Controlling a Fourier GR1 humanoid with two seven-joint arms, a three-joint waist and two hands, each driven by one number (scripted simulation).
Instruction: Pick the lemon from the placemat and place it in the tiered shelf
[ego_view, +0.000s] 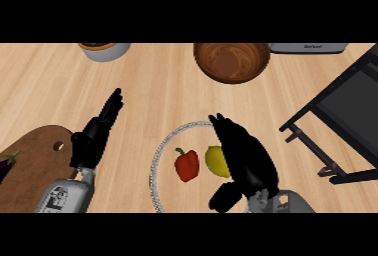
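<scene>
Lying on the round placemat near the counter's front edge, the lemon sits just beside a red pepper, with the right robot hand over its far side, fingers straight and the thumb low, closed on nothing. It should handle as a light, stiff fruit with a waxy skin that may roll; taking it across its middle, thumb against fingers, looks safest. The left robot hand rests open toward the counter's left edge, holding nothing. The dark tiered shelf stands at the right edge. Counted: one lemon, one pepper, one placemat, one shelf, one wooden bowl, one cutting board, one eggplant.
</scene>
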